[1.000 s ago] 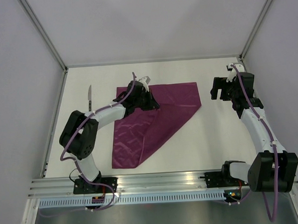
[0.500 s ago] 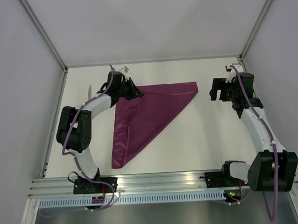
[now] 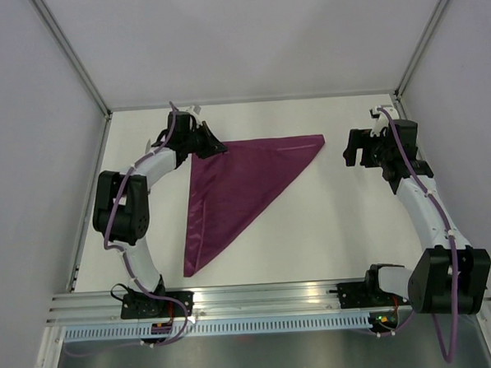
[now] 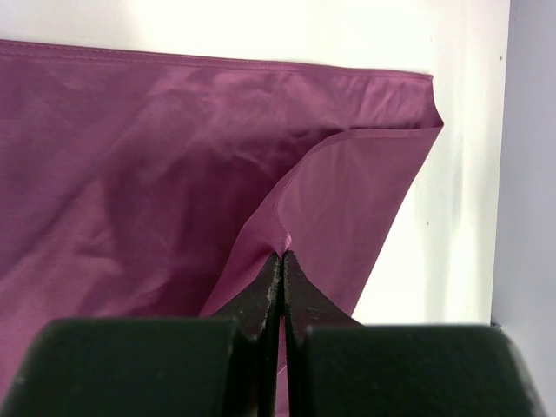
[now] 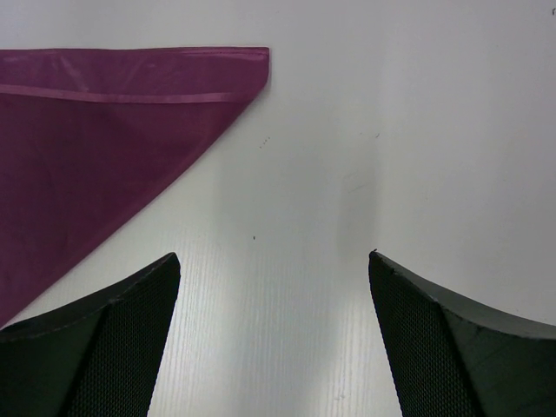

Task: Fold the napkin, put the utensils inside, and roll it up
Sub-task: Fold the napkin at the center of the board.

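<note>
Top external view has the napkin (image 3: 237, 184) lying flat on the worktop (image 3: 330, 229) as a triangle. It has 1 short edge along the far side, 1 down the left, and a long folded edge running from the 2 o'clock tip to the 7 o'clock tip.

The left jaws sit at the 11 o'clock corner. In the left wrist view they are pressed fully together on a thin pinch of the cloth's upper layer, which rises off the layer beneath.

The right jaws hang wide apart with nothing between them, near the 2 o'clock tip. The cloth lies at 9 o'clock from them, not touching.

Only the left arm (image 3: 146, 169) has contact. My judgement is that the fold now turns on setting that pinched corner squarely over the lower corner before letting go.

The utensils are not clearly visible in any view.
</note>
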`<state>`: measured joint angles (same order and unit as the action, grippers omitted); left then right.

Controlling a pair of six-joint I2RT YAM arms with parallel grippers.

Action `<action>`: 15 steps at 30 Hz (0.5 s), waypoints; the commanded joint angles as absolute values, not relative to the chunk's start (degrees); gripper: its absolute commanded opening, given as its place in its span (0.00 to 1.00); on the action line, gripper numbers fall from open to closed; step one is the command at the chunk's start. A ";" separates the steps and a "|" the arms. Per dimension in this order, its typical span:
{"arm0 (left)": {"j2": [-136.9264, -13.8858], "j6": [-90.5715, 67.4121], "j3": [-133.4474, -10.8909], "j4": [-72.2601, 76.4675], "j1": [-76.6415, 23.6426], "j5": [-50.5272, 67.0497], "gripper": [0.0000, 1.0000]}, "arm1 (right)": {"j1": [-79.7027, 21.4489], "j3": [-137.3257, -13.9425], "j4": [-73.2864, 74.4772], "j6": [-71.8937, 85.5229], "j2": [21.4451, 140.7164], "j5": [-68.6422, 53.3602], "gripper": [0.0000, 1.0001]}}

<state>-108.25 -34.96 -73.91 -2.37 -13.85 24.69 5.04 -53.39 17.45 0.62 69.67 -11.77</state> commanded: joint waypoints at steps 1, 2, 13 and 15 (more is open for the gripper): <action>-108.54 -37.79 -76.38 -3.87 -12.31 26.89 0.02 | 5.19 -55.37 17.66 0.53 69.70 -12.30 0.94; -108.54 -37.79 -76.38 -3.78 -11.78 26.98 0.02 | 5.19 -55.37 17.67 0.53 69.70 -12.30 0.94; -110.21 -37.09 -77.25 -4.66 -8.88 27.95 0.02 | 5.19 -55.28 17.75 0.53 69.96 -12.57 0.94; -110.65 -36.56 -78.04 -5.71 -8.53 27.86 0.02 | 5.27 -55.28 17.84 0.53 69.96 -12.48 0.94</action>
<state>-109.67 -34.94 -75.00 -4.36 -9.32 25.98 5.04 -53.39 17.67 0.62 69.91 -12.21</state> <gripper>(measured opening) 0.026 0.938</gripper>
